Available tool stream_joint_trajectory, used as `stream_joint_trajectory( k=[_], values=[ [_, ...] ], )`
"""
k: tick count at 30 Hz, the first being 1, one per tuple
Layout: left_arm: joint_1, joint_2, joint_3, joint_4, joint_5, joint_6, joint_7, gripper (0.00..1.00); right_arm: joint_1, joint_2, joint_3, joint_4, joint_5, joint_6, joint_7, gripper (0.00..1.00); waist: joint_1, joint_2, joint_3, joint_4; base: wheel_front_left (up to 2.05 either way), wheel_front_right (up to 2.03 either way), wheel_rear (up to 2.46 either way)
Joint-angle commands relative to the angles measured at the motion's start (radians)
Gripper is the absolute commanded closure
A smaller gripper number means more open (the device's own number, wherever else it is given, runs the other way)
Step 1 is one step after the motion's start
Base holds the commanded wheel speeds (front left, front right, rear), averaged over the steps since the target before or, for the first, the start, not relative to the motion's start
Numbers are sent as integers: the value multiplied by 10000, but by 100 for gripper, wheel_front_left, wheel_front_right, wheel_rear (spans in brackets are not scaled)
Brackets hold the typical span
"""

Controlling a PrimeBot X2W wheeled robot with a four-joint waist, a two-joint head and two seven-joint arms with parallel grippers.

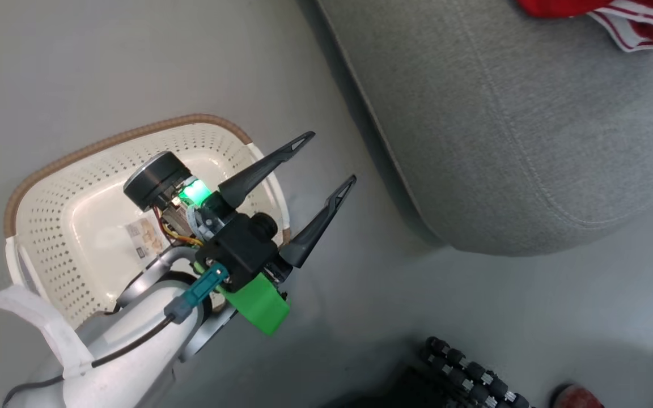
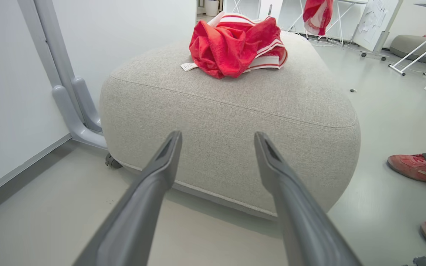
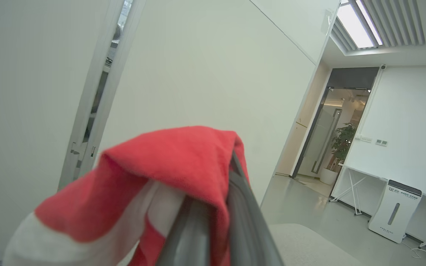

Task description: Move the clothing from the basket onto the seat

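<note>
The left hand [image 1: 331, 158] hangs spread and empty over the rim of the basket [image 1: 66, 192], which looks bare, and the right hand [image 3: 222, 199] pinches a red garment [image 3: 168, 159]. This seems to be the carrying step: next, bring it over the seat [image 2: 227, 111], beside the pile [image 2: 231, 48] lying there, and release.

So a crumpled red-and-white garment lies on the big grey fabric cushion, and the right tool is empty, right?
Not empty: the right wrist view shows the right tool shut on another red-and-white cloth. The crumpled garment does lie on the grey cushion.
</note>
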Motion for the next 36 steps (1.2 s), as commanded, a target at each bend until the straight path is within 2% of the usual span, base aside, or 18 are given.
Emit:
stream_joint_trajectory(
  k=[1,5,8,12,13,14,17,21,25,31,36],
  values=[
    [-258,-8,59,-67,76,43,-136,0,-254,-366,-261,275,53,-11,-3,100,-2,0,1431,1474,0,0,0],
    [-402,-199,95,-76,-41,54,-378,0,-641,-1124,-559,1467,-61,-11,-3,100,-2,0,1755,2056,0,0,0],
    [-487,-362,127,14,-125,74,-567,0,-560,-1530,-116,2211,-451,-11,-4,100,-2,0,1894,2402,0,0,0],
    [-588,-600,199,198,-286,152,-772,0,-675,-1099,-153,2801,-786,-12,-3,100,-2,0,1924,2743,0,0,0],
    [-606,-637,210,237,-311,157,-818,0,-626,-989,-186,2938,-907,-12,-3,93,-2,0,1908,2798,0,0,0],
    [-619,-672,220,297,-352,162,-853,0,-602,-803,-266,3092,-1067,-12,-3,0,-2,0,1872,2836,0,0,0],
    [-492,-730,336,448,-497,284,-986,0,-600,-256,-562,3165,-1465,-12,-2,0,-2,0,1694,2868,0,0,0],
    [-104,-711,567,709,-700,499,-1218,0,-8,539,-799,2674,-1900,-12,-4,0,-2,0,1158,2794,0,0,0],
    [298,-736,872,1065,-847,826,-1515,0,941,1392,-519,1958,-2277,-12,-2,0,-2,0,342,2711,0,0,0],
    [1361,-1096,1642,1663,-1271,1303,-1770,0,2386,2181,705,1200,-2621,-12,-2,0,-2,0,-1230,2744,0,0,0],
    [2474,-1693,2940,1409,-1143,1502,-1760,0,3246,2596,2012,873,-2817,-12,-2,0,-2,0,-2521,3083,0,0,0]
  ],
)
